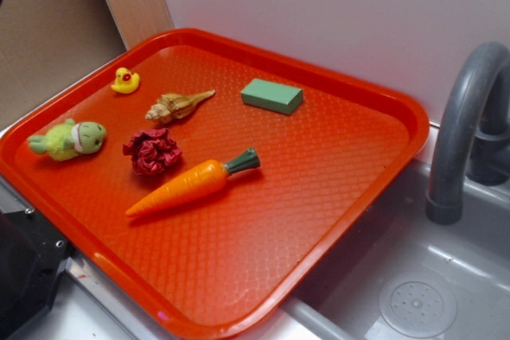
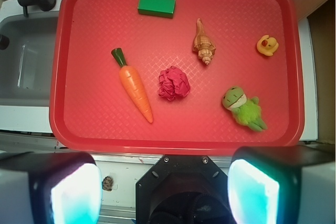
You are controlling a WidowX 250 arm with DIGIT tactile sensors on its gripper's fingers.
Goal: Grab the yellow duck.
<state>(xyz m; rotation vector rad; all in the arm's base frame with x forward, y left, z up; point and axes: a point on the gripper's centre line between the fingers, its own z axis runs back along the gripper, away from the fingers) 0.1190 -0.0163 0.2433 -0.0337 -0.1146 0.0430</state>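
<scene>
The yellow duck [image 1: 125, 80] is a tiny toy with a red-orange beak, sitting near the far left corner of the red tray [image 1: 335, 220]. In the wrist view the duck [image 2: 267, 45] lies at the upper right of the tray [image 2: 94, 124]. My gripper [image 2: 165, 187] hangs high above the near edge of the tray, well short of the duck. Its jaws are wide apart and hold nothing. In the exterior view only a black part of the arm [image 1: 24, 268] shows at the lower left.
On the tray lie a green plush frog [image 1: 68, 138], a seashell [image 1: 177, 105], a crumpled red cloth [image 1: 151, 151], a toy carrot [image 1: 191, 183] and a green block [image 1: 272, 95]. A grey faucet [image 1: 466, 125] and sink [image 1: 414, 292] are to the right.
</scene>
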